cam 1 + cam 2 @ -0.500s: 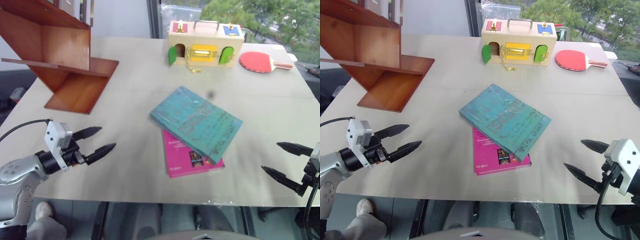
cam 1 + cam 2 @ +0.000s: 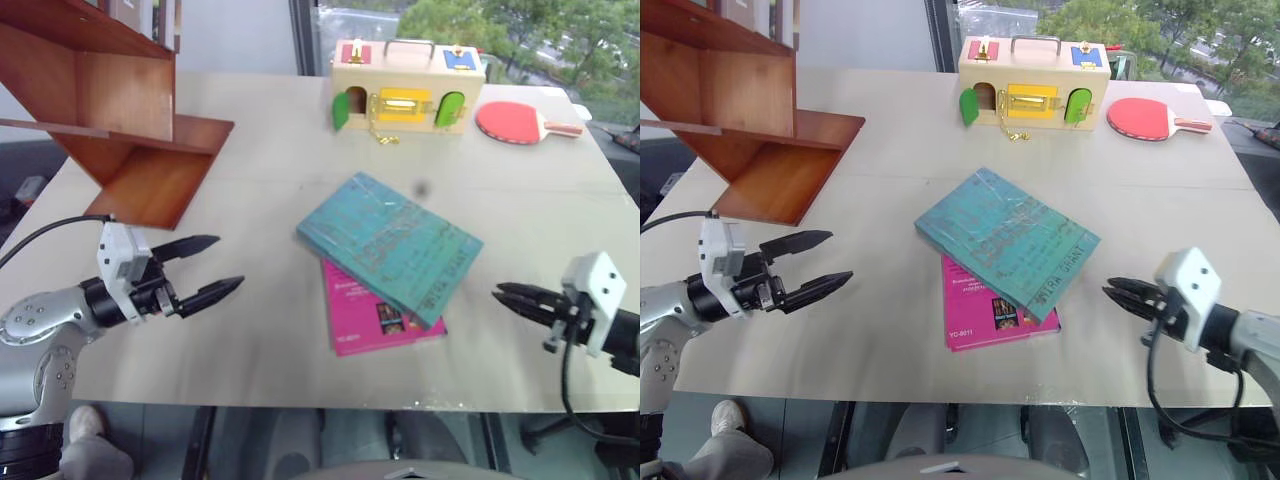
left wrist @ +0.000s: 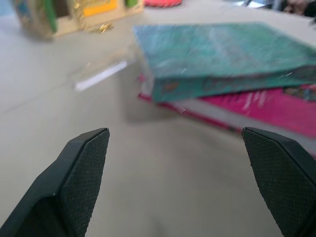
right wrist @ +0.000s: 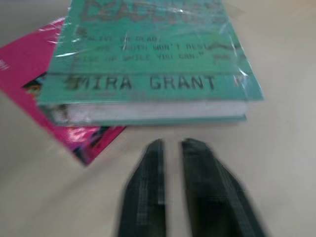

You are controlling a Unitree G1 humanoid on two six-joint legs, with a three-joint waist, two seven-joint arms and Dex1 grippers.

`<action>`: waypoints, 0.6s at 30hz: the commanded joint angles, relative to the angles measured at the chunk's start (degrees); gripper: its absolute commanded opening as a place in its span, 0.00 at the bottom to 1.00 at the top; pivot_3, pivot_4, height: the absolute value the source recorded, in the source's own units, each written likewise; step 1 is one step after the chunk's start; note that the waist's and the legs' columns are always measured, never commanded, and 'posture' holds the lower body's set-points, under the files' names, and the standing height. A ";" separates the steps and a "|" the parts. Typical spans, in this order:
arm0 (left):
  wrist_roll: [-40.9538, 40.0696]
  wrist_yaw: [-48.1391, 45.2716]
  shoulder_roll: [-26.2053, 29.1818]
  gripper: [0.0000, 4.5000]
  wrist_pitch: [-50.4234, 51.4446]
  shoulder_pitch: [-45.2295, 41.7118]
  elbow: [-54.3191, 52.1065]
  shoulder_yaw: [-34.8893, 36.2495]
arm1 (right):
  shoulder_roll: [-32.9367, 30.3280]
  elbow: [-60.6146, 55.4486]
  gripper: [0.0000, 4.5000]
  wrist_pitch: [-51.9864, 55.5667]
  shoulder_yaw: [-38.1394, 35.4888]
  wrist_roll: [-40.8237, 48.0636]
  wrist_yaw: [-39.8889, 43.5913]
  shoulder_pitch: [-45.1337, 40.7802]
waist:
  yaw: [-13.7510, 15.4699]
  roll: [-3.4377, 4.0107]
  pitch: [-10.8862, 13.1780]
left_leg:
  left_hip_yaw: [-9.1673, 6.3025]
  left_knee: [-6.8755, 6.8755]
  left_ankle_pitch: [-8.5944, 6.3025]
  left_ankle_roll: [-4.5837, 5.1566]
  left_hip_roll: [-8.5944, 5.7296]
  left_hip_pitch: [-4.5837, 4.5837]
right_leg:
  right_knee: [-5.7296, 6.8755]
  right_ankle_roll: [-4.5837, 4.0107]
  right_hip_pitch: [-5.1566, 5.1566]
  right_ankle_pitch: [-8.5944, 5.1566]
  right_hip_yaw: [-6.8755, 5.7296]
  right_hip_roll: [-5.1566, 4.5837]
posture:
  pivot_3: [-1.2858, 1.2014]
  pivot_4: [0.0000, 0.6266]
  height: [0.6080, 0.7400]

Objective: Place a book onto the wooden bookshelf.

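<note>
Lying mid-table, the teal paperback (image 2: 1008,241) is stacked askew over a magenta book (image 2: 992,312), its glossy wrapped cover and white page edges turned toward the right gripper (image 2: 1123,293), which is held pinched shut and empty just beside it, seemingly to nudge an edge. The left gripper (image 2: 208,270) is held wide apart, empty, below the tilted reddish-brown bookshelf (image 2: 140,130) at the table's far left corner
</note>
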 commanded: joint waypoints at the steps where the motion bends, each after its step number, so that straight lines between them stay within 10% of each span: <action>1: -2.19 -0.75 0.35 1.00 1.08 0.09 -3.67 0.42 | -1.06 2.21 0.01 -1.19 2.40 -2.93 -1.40 -2.84 | 0.20 0.00 0.01 | -0.01 0.01 0.00 0.00 0.00 -0.01 | 0.01 0.00 0.00 0.00 -0.01 0.01 | 0.52 0.24 1.00; 18: -3.27 0.64 -1.43 1.00 3.60 0.92 -6.49 -1.07 | 1.74 37.72 0.01 -12.74 22.38 -23.76 -4.58 -39.97 | -1.15 0.12 0.11 | -0.01 0.35 -0.04 0.07 0.03 -0.08 | 0.33 0.00 -0.03 0.00 0.02 0.07 | 0.52 0.24 1.00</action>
